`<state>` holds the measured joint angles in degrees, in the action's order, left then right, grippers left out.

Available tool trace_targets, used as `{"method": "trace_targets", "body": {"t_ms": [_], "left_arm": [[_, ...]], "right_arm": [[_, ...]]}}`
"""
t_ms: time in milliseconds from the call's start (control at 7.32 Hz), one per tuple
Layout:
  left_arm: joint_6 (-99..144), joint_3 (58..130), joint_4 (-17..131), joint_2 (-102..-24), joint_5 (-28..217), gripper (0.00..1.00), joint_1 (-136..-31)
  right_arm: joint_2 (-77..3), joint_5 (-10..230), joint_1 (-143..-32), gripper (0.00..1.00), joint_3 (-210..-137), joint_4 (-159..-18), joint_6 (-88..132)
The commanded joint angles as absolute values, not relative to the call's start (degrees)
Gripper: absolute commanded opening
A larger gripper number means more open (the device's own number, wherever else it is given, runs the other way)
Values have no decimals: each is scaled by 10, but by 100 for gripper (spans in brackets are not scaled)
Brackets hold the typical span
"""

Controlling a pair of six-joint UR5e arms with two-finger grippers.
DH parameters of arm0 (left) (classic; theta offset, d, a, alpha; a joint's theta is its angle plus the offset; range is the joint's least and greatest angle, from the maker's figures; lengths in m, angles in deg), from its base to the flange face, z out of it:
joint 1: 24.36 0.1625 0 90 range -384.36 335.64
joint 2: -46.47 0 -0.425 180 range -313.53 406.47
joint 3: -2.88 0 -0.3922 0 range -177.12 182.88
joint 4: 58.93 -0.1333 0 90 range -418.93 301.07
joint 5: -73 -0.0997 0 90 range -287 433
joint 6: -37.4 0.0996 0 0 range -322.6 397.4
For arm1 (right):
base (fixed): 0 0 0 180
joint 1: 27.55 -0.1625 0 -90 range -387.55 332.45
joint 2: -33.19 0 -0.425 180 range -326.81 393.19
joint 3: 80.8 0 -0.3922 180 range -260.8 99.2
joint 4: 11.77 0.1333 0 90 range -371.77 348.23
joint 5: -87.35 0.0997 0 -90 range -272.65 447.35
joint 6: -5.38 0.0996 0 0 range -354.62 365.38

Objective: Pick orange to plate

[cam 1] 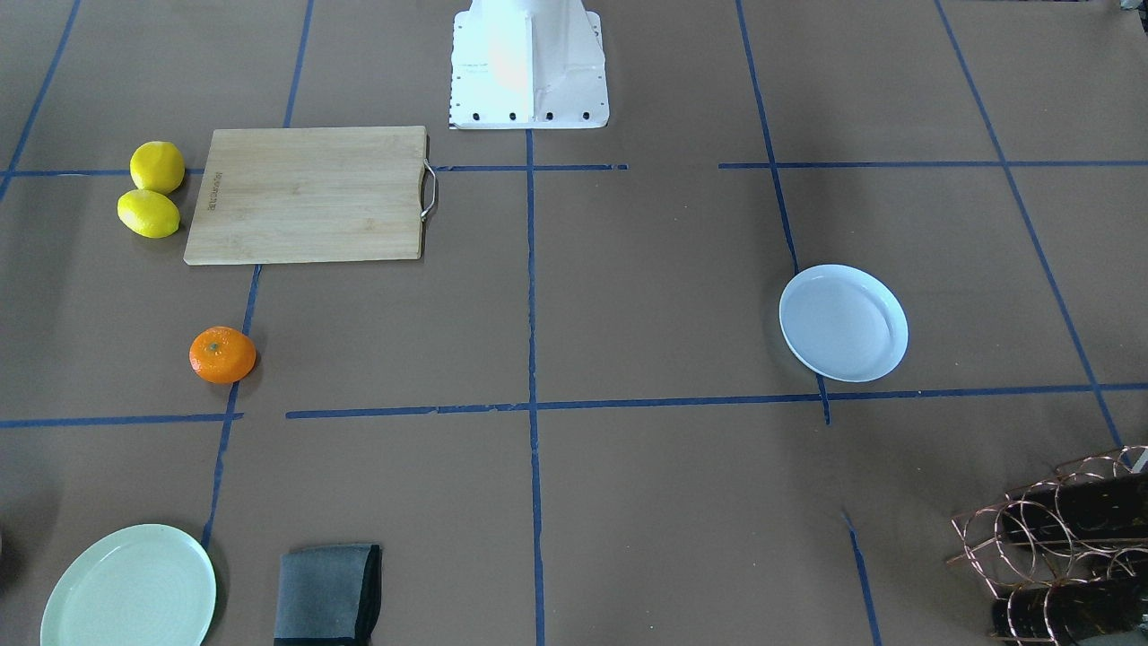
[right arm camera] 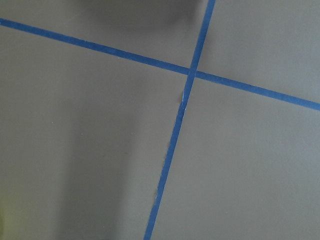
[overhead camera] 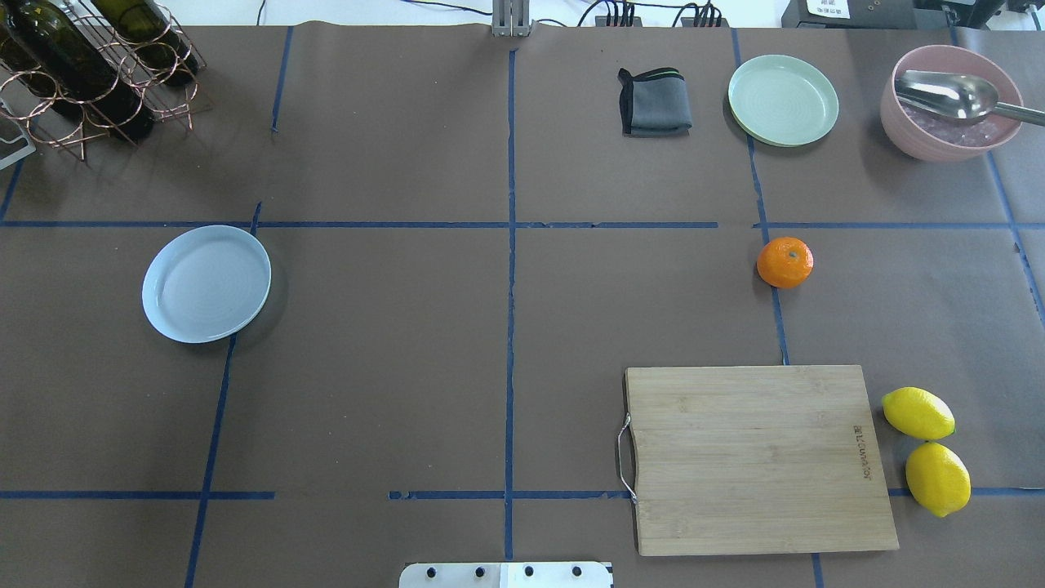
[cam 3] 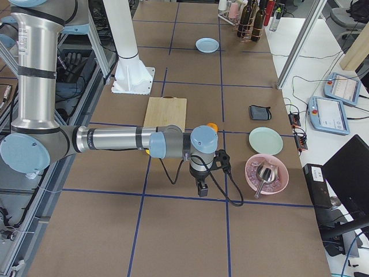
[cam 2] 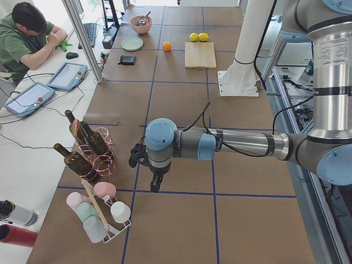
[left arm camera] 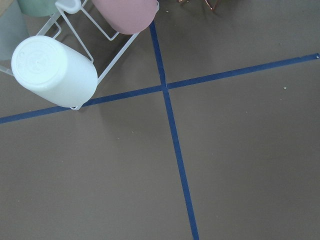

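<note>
While neither arm showed in the front-facing view, the orange (cam 1: pixel 222 355) sat alone on the brown bench (cam 1: pixel 628 296), on the robot's right half, with the cutting board (cam 1: pixel 307 195) and two lemons (cam 1: pixel 152 190) between it and the robot's base; the plate (cam 1: pixel 843 323) lay bare, well apart on the left half. From overhead the same spread held: the orange (overhead camera: pixel 784 262) stem-up on a blue tape line, the plate (overhead camera: pixel 206 283) far across the centre line, no tool in sight. In the left side view the left tool (cam 2: pixel 155 188) hung pointing down near the bottle rack (cam 2: pixel 88 146) at the bench's left end, the orange (cam 2: pixel 166 47) small and distant; whether its jaws stood apart or together I could not tell. In the right side view the right tool (cam 3: pixel 200 187) pointed down near the pink bowl (cam 3: pixel 266 173), and the orange (cam 3: pixel 212 126) peeked out just behind that wrist, inward toward the bench's middle; its jaws' state I could not tell either. The left wrist camera saw only tape and racked cups (left arm camera: pixel 54 71), the right wrist camera only tape. Being round, the fruit offered no long axis to align with; I judged the right arm much the nearer, with a long carry leftward to the plate to follow
</note>
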<state>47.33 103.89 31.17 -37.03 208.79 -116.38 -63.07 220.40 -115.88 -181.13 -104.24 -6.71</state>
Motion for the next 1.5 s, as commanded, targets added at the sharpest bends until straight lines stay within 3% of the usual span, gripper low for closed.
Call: {"method": "trace_targets", "body": {"t_ms": [0,683,1094,1367], "left_arm": [[473,1045,312,-370,2088,100,-1164],[472,1082,326,-386,2086,100,-1149],[465,1042,565,-415,2088,100,-1148],[397,1040,618,-415,2091,100,-1145]], "right_arm": [[-630,2205,-1159,100,-1816,-1041,-65],[-602,2204,-1159,100,-1837,-983,-41],[-609,2214,-1159,100,-1830,-918,52],[-610,2215,-1159,100,-1829,-897,54]]}}
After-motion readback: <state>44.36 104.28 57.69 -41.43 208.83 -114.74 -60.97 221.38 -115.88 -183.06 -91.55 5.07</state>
